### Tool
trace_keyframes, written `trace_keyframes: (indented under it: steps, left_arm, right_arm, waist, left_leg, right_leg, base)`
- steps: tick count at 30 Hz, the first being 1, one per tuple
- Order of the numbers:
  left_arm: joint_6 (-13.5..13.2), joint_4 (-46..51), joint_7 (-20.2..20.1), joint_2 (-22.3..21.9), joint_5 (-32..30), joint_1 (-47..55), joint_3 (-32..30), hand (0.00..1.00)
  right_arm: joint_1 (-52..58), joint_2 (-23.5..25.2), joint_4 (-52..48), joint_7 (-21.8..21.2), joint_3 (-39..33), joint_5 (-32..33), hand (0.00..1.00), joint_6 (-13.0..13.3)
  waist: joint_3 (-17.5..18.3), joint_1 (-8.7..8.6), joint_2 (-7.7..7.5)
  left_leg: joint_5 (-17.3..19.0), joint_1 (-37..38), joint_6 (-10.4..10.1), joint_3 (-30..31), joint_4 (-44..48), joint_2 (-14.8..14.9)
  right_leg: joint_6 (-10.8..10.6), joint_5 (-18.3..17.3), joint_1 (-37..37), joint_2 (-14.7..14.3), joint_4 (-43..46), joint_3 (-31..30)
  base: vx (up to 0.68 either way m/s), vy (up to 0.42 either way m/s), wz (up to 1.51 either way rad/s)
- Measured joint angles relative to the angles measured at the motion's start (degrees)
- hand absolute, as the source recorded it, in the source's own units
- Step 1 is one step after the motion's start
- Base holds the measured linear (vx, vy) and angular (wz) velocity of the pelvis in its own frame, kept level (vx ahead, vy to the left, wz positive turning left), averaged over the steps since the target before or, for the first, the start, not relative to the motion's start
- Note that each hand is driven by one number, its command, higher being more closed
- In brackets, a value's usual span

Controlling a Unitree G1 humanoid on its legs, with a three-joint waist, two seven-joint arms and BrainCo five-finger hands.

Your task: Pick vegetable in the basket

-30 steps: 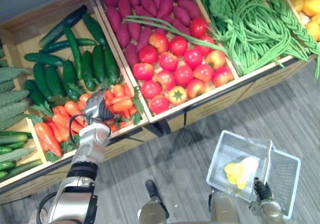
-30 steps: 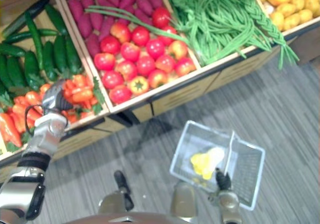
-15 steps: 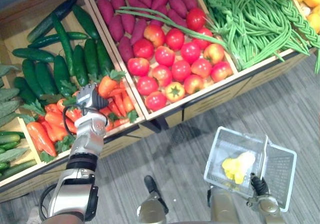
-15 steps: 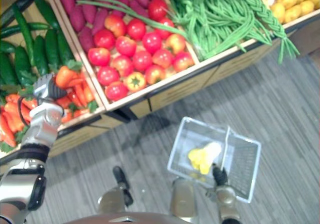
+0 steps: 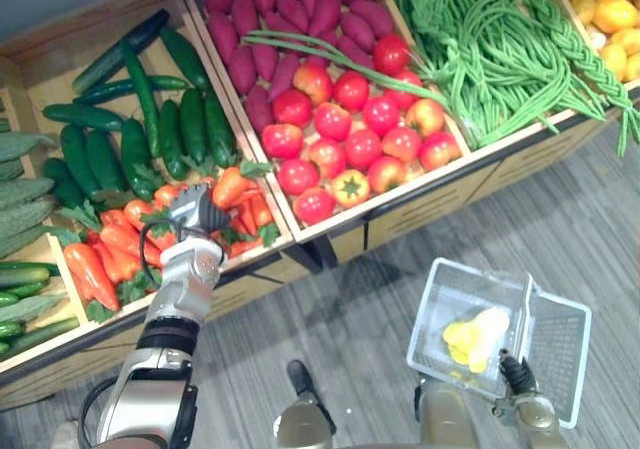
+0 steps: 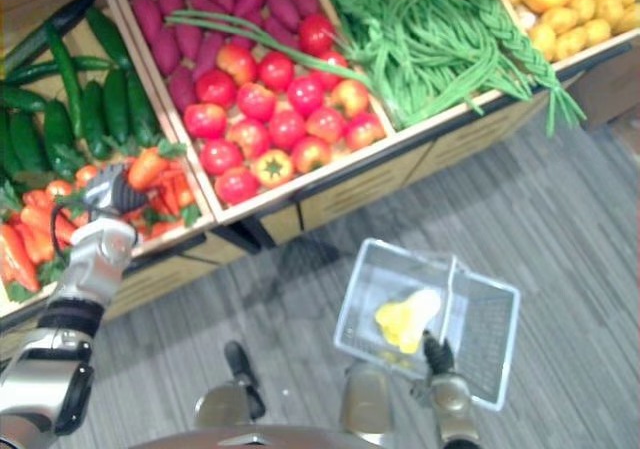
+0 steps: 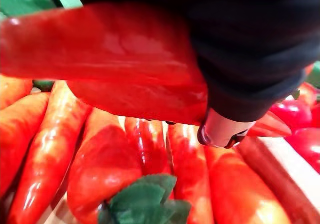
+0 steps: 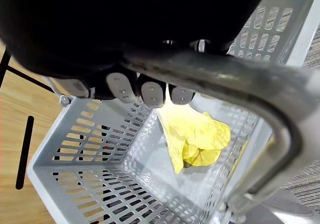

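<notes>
Wooden bins [image 5: 420, 194] line a grey floor in the left eye view, where the left hand [image 5: 190, 209] holds a pepper [image 5: 230, 184] just above its pile. In the left wrist view the hand is closed round that pepper, so the pick looks made. In the right wrist view the right hand [image 8: 150, 92] clasps the handle [image 8: 225, 79] of the basket [image 8: 75, 144], so the next move calls for carrying the pepper across and releasing it there.

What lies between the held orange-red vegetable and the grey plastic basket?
From vegetable to basket: other vegetables, wooden crate wall, then bare grey floor; left eye view.
</notes>
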State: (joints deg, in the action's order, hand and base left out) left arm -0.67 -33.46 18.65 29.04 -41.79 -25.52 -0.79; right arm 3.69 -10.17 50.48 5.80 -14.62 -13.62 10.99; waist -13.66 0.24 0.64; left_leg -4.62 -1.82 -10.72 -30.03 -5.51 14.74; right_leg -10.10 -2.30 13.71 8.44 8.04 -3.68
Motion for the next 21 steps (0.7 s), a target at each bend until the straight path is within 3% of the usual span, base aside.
trace_keyframes:
  steps: [6,15,21]
  left_arm:
    - [-0.2,9.8,0.5,0.0,-0.1,5.7,-2.1,1.0]
    - [-2.3,20.8,2.7,-2.0,0.7,15.8,-6.4,1.0]
    - [-8.4,31.8,3.3,-1.8,3.5,19.1,-5.7,1.0]
  right_arm:
    - [0.4,0.0,1.2,-0.1,-2.0,-0.2,1.0,-0.4]
    - [1.5,-0.1,4.6,-1.2,-9.7,-4.5,1.0,-1.2]
    - [1.7,-5.3,4.8,-1.6,-11.4,-5.7,1.0,-2.3]
  waist:
    - [0.8,-0.15,0.3]
    - [6.5,-0.18,0.49]
    - [8.3,-0.32,0.6]
  left_leg:
    - [-0.1,1.2,0.1,2.2,0.0,-0.7]
    - [-0.3,2.2,0.5,4.1,0.0,-1.7]
    - [-0.5,4.1,0.6,2.1,-0.1,-1.9]
  right_leg:
    - [0.0,-0.1,-2.3,0.5,0.0,2.0]
    - [0.0,-0.1,-5.1,1.6,-1.4,3.3]
    - [-0.6,0.3,-6.0,1.4,-2.5,0.6]
  base:
    - [0.0,0.01,0.16]
    - [-0.01,0.009,0.09]
    - [-0.04,-0.003,-0.15]
